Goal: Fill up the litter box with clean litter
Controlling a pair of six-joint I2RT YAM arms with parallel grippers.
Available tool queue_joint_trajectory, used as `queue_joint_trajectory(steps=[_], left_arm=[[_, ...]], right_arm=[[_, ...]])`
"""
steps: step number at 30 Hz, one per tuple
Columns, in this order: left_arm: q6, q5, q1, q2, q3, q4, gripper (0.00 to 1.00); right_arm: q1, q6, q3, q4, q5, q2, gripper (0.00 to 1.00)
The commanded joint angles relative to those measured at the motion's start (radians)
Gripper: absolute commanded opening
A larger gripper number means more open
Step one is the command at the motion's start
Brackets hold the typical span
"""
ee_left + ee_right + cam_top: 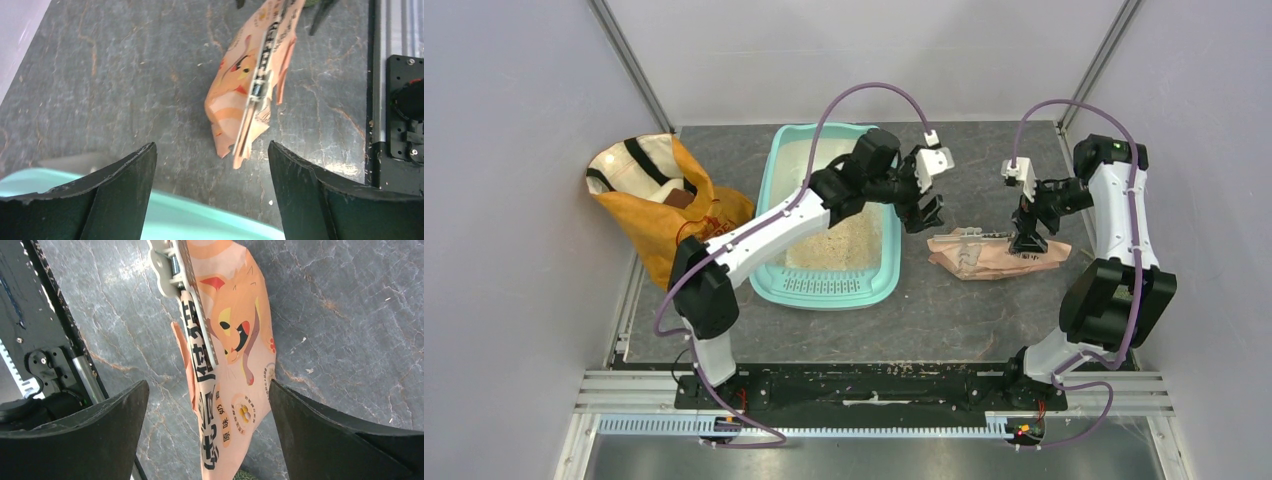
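Note:
The mint-teal litter box (769,285) lies left of centre with its slotted grate at the near end. Beige clean litter (849,240) forms a heap inside it. My left gripper (921,212) hovers open and empty just past the box's right rim. In the left wrist view (211,150) the teal rim (200,215) shows between its jaws. My right gripper (1029,240) is open above the right end of a flat pink-tan paper bag (989,257). In the right wrist view (208,390) the bag (235,340) lies between the wide jaws, not gripped.
An orange-yellow bag with black straps (659,205) stands open at the left of the box. A metal clip (167,265) sits on the paper bag's edge, also shown in the left wrist view (260,85). The black rail (400,100) runs along the near table edge.

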State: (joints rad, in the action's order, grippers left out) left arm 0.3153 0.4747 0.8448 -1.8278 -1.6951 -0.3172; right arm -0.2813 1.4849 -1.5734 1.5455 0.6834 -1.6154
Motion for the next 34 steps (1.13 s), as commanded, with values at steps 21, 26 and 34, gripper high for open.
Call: queue_joint_trajectory(steps=[21, 26, 34], left_arm=[[-0.219, -0.332, -0.507, -0.009, -0.422, -0.733, 0.92], [-0.238, -0.433, -0.597, 0.009, -0.302, -0.723, 0.92], [-0.282, -0.496, -0.654, 0.017, -0.219, -0.657, 0.92]], right_arm=[[0.040, -1.397, -0.146, -0.738, -0.024, 0.073, 0.97], [0.040, -1.532, -0.058, -0.818, -0.231, 0.063, 0.97], [0.041, -1.581, -0.040, -0.869, -0.294, 0.036, 0.97]])
